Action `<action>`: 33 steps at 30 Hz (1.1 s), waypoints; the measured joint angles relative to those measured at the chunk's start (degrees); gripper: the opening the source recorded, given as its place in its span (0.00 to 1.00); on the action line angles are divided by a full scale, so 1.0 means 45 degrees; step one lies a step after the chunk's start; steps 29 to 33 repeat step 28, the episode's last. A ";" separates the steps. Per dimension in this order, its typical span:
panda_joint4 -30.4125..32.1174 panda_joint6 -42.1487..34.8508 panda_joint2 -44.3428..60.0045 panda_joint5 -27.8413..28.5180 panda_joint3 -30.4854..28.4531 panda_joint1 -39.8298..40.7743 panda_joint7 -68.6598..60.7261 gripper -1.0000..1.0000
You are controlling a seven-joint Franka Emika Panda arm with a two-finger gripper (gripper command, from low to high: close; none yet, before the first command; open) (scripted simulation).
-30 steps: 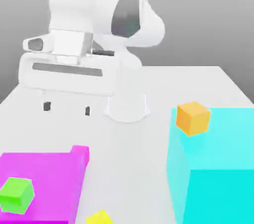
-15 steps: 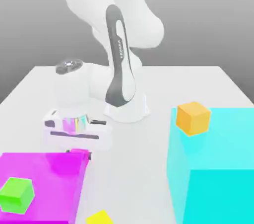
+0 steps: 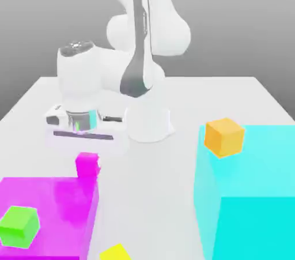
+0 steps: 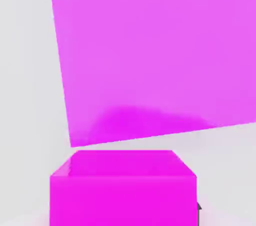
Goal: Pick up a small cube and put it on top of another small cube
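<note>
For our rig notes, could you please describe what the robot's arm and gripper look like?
The arm is glossy white with rounded joints and a dark grey strip along one link. Its white hand carries a grey-capped cylinder and a shiny metallic band, and the gripper hangs beneath it.

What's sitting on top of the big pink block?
A small green cube sits on the big pink block, near the exterior view's left edge. A small pink cube hangs just above its far corner, under the pincer. What lies beneath the block is covered.
</note>
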State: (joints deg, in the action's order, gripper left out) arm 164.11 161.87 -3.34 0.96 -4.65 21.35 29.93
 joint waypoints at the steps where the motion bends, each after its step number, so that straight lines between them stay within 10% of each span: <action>1: -0.0439 -0.0328 0.0091 -0.0120 0.0051 0.0006 0.0228 0.00; 18: -0.8194 -0.5914 0.2307 -0.0487 -0.0170 -0.0287 0.6218 0.00; 22: -0.8188 -0.4693 0.3735 -0.0731 -0.0159 -0.0245 0.6754 0.00; 23: -0.8133 -0.4367 0.4014 -0.0771 -0.0150 -0.0237 0.6750 1.00; 33: -0.8133 -0.4367 0.4014 -0.0771 -0.0150 -0.0237 0.6750 1.00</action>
